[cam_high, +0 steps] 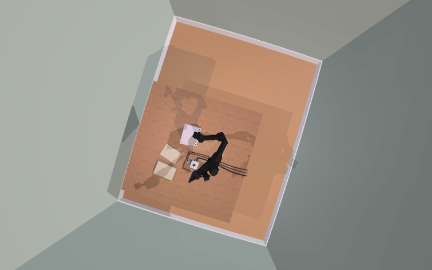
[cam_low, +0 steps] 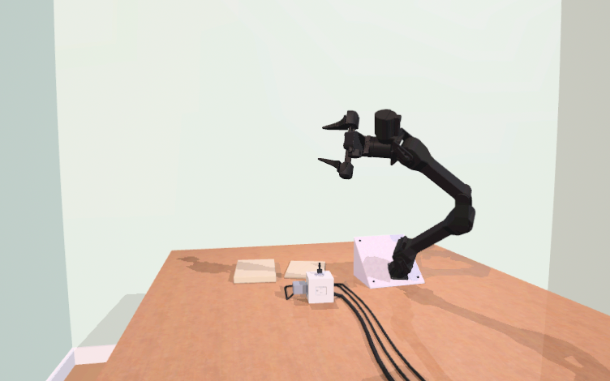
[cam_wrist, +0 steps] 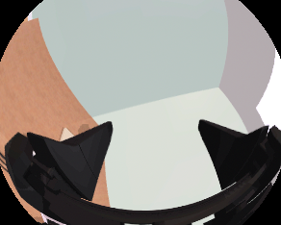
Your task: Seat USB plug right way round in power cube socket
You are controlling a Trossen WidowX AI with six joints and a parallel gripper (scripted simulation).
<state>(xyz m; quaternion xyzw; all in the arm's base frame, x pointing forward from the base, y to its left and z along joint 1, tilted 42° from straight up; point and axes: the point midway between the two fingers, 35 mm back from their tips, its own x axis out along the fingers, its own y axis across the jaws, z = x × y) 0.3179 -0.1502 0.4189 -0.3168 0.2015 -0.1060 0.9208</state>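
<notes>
No readable writing anywhere; only faint outlines on the power cube [cam_low: 320, 287] front. Arm [cam_low: 440, 177] rising from the white base [cam_low: 369, 264] behind and right of the cube, elbow bent, forearm reaching level high above the cube. Gripper [cam_low: 326, 144] spread wide, empty, well above the cube. USB plug [cam_low: 319, 269]: small, dark, upright in the cube's top socket. Black cables [cam_low: 369, 326] trailing from the cube.

pads [cam_low: 254, 270]: 2 | cables [cam_low: 369, 326]: 3 | power cube [cam_low: 320, 287]: 1 | plug [cam_low: 319, 269]: 1 | arm [cam_low: 440, 177]: 1
</notes>
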